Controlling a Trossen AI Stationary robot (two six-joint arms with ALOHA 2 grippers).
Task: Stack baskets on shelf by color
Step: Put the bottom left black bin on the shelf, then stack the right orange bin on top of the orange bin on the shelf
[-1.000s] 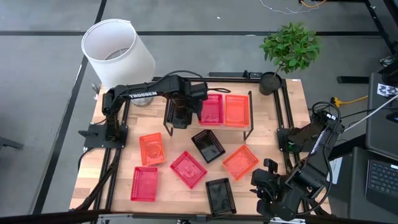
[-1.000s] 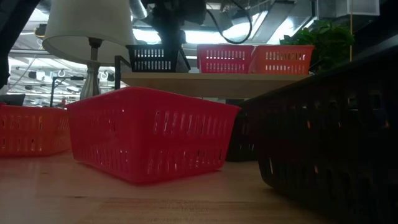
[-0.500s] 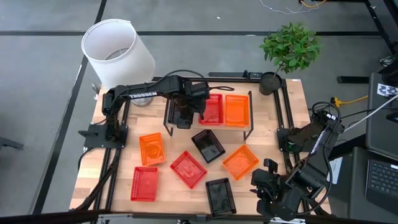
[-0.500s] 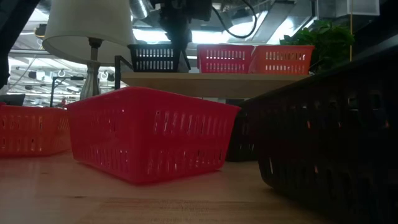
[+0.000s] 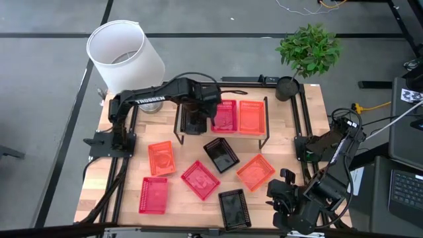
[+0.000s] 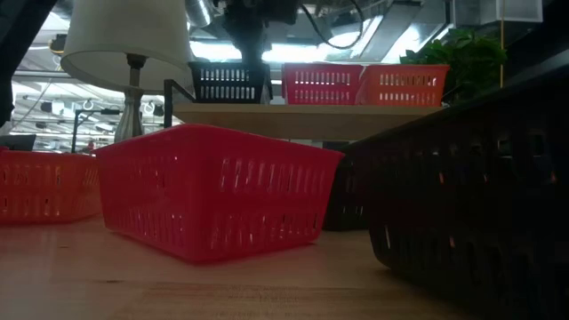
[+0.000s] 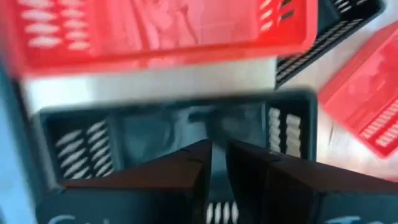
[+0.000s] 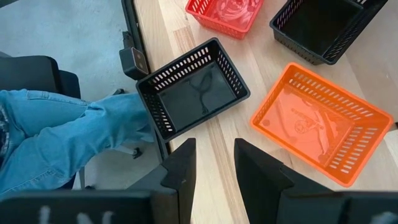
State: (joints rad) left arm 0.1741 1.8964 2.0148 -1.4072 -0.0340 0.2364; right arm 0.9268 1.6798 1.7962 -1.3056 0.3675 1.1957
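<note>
A black basket (image 5: 184, 127) (image 6: 227, 82) stands at the left end of the shelf (image 6: 356, 112). A red basket (image 5: 225, 116) and an orange basket (image 5: 251, 117) stand beside it on the board. My left gripper (image 5: 194, 119) (image 7: 217, 158) hangs over the black basket, pointing down, its fingers shut with only a slit between them. My right gripper (image 5: 285, 197) (image 8: 214, 165) waits open at the table's near right corner, above the edge. My left gripper comes at the black basket from above, its shut fingertips over the basket's floor (image 7: 155, 134), about midway along it. No wall runs between the fingers. Whether the tips touch the floor or a wall, I cannot tell.
Loose on the table lie an orange basket (image 5: 160, 157), red baskets (image 5: 153, 195) (image 5: 200, 179), black baskets (image 5: 221, 154) (image 5: 234, 208) and another orange one (image 5: 256, 172). A lamp (image 5: 124, 53) stands far left, a plant (image 5: 307, 53) far right. A person's leg in jeans (image 8: 56, 137) is beside the near edge.
My left gripper has risen a little over the black basket on the shelf. The black basket has shifted slightly toward the red basket along the board.
</note>
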